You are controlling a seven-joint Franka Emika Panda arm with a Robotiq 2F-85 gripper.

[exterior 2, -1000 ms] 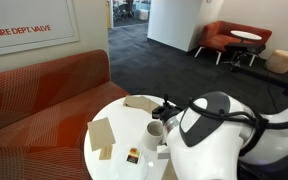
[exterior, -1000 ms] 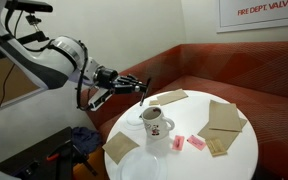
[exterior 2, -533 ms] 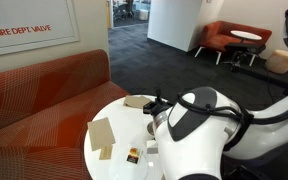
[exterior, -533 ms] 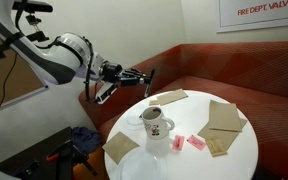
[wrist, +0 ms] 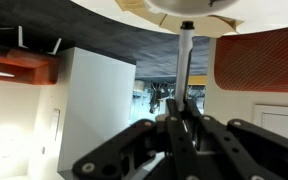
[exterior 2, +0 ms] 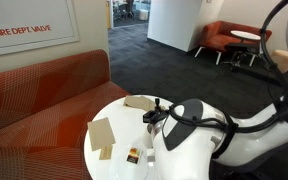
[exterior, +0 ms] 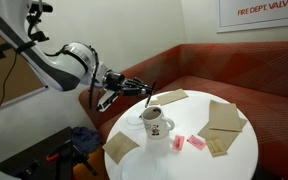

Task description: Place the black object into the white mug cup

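Note:
My gripper (exterior: 136, 84) is shut on the black object (exterior: 149, 92), a slim dark stick that points down and slightly to the left. Its tip hangs just above and behind the rim of the white mug cup (exterior: 156, 123), which stands on the round white table (exterior: 239, 150) and has a small red picture on its side. The wrist view stands upside down: the stick (wrist: 186, 65) runs from my jaws (wrist: 182, 120) toward the mug (wrist: 189, 9) at the top edge. In an exterior view my gripper (exterior 2: 156, 110) shows, but the arm hides the mug.
Brown napkins (exterior: 225, 117) (exterior: 120, 147) (exterior: 170, 97) lie round the table. Small pink packets (exterior: 195, 143) lie next to the mug. A white plate (exterior: 142, 167) sits at the front edge. A red sofa (exterior: 234, 70) curves behind the table.
The gripper with the stick moved a little right and came down, so the stick's tip is now close above the mug's rim.

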